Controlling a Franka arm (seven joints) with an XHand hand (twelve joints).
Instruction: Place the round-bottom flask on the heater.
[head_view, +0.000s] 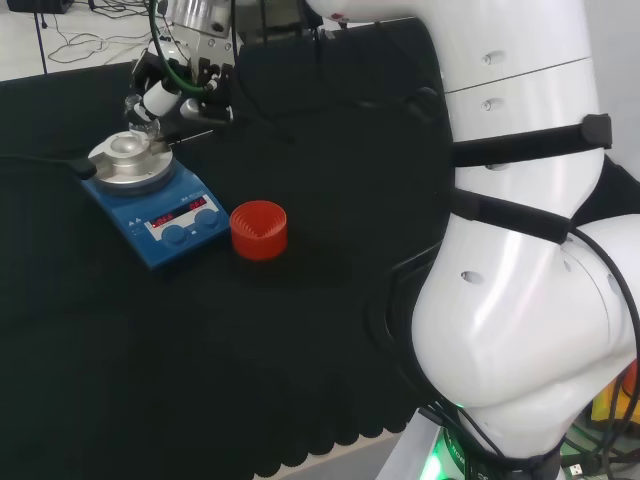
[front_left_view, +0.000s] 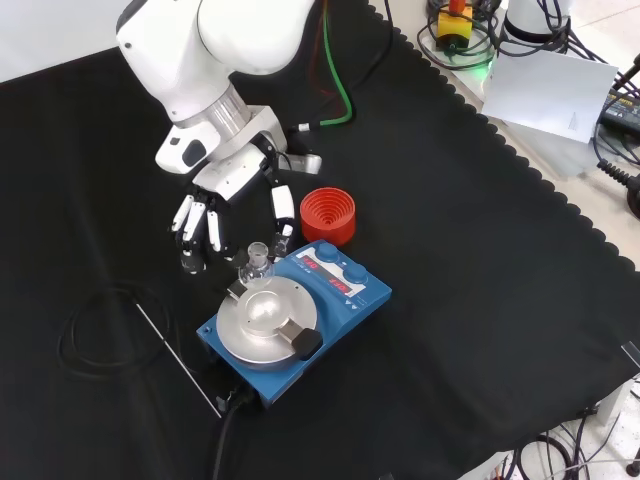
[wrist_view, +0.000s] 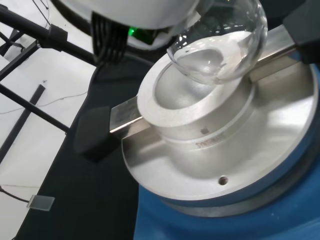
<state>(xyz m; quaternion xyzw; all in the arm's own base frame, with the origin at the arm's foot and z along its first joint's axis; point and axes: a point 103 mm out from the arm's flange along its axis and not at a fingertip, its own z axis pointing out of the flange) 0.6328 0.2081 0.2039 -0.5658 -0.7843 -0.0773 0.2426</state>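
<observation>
The clear round-bottom flask (front_left_view: 258, 262) hangs in the hand with its bulb (wrist_view: 220, 47) above and to one side of the empty hollow of the silver block on the blue heater (front_left_view: 345, 300). Its neck points up into the hand (front_left_view: 232, 178). In the front view the fingers (front_left_view: 197, 225) hang nearly straight to the left of the neck. The thumb (front_left_view: 283, 212) hangs just to its right, and they grip the neck between them. In the head view the hand (head_view: 165, 95) hovers over the far edge of the heater (head_view: 150, 200), holding the flask (head_view: 141, 127).
A red ribbed ring stand (front_left_view: 327, 215) sits beside the heater, toward the arm's base; in the head view this stand (head_view: 259, 229) lies right of the heater. A black cable (front_left_view: 95, 330) coils on the cloth, and a thin rod (front_left_view: 175, 355) lies left of the heater.
</observation>
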